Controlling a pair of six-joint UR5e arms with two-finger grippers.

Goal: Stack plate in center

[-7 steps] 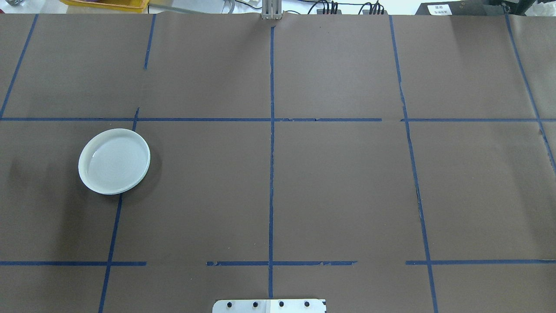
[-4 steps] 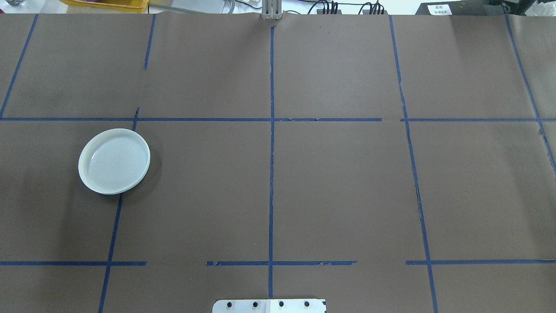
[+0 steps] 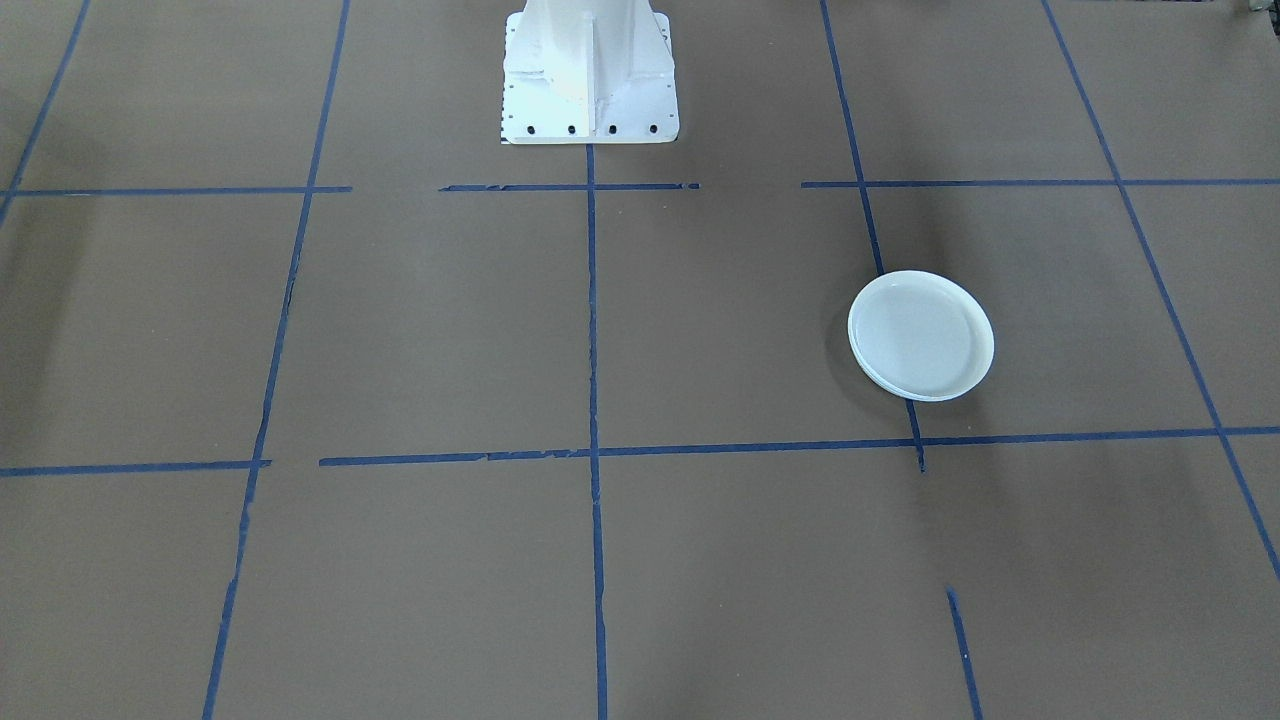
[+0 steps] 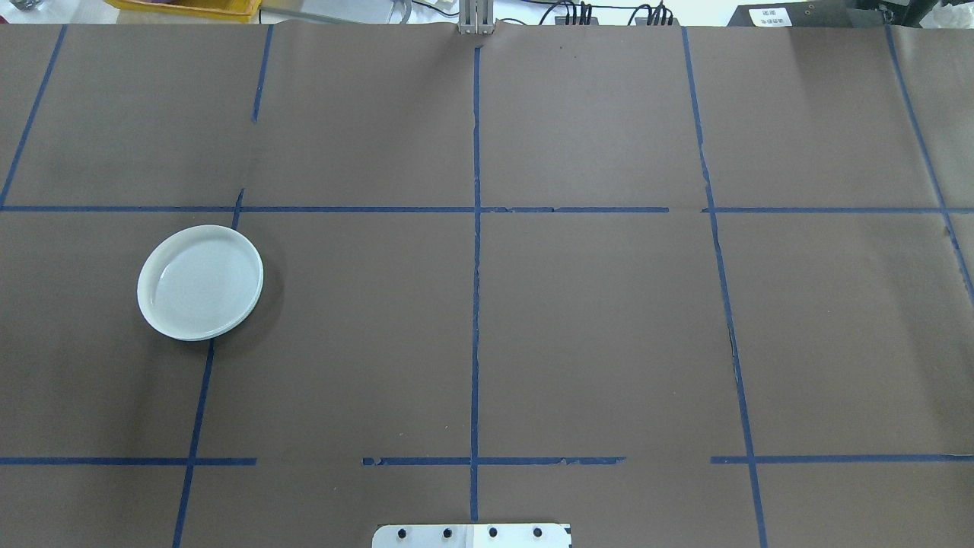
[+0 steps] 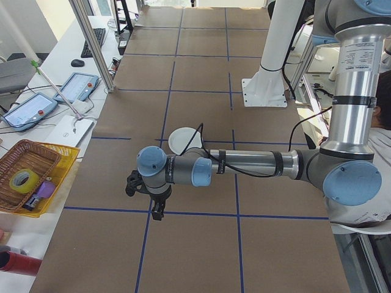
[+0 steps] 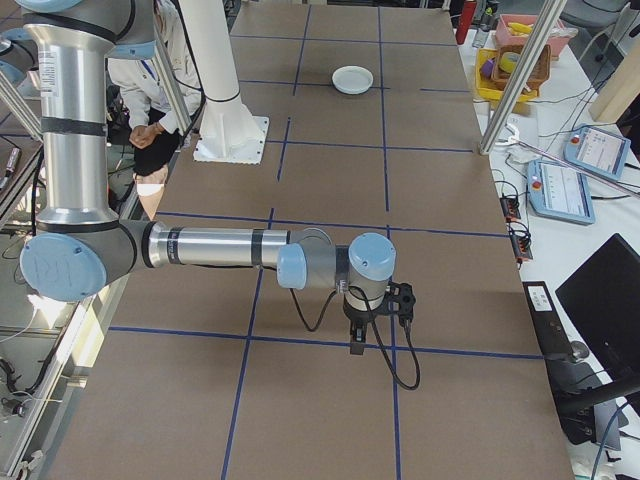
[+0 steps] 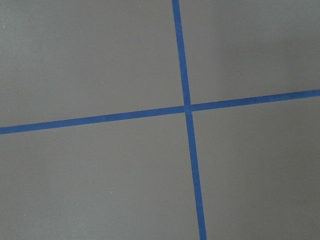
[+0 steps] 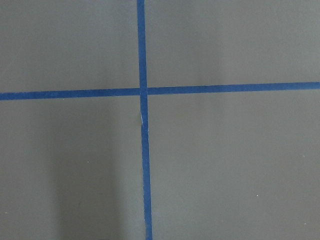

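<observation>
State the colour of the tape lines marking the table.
The tape lines are blue, on a brown table covering; clearest in the left wrist view.

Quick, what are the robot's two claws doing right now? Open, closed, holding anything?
Left gripper: holding nothing, apart from the plate; open or closed cannot be told.
Right gripper: holding nothing; open or closed cannot be told.
</observation>
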